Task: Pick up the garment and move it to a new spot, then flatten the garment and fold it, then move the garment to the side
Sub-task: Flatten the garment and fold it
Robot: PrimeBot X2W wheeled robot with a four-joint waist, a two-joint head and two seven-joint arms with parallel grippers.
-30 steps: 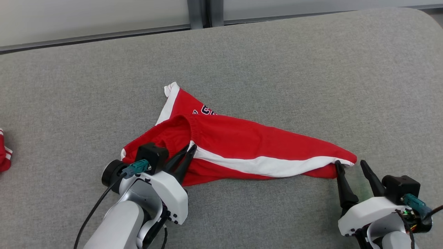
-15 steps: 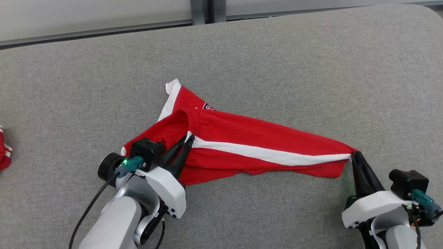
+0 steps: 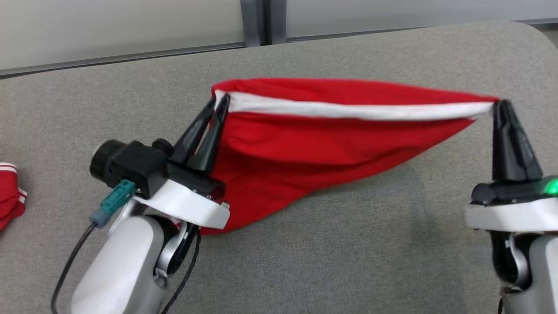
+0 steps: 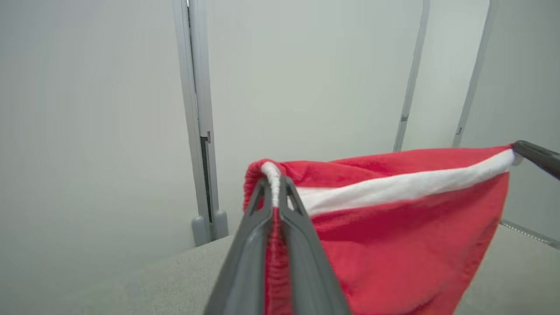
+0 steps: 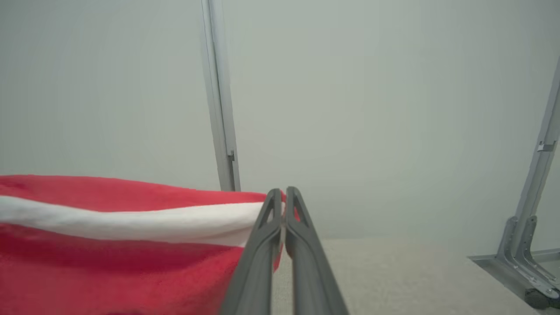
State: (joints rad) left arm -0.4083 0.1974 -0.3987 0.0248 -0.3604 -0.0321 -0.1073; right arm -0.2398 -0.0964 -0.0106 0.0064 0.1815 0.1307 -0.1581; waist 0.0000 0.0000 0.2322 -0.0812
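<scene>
Head view, left to right. At the left edge, well apart from the rest, one small red-and-white striped cloth piece (image 3: 11, 198) is noted. Next, the left gripper (image 3: 219, 101) is seen closed tight, a gathered corner of the red fleece garment with white side stripe (image 3: 327, 144) pinched between its fingers. The garment is stretched taut between the two grippers above the grey fabric-covered surface (image 3: 348, 253), its body hanging below the stripe. The right gripper (image 3: 503, 104) is seen pressed together, the stripe's far end clamped. Red cloth items counted: two, one held.
</scene>
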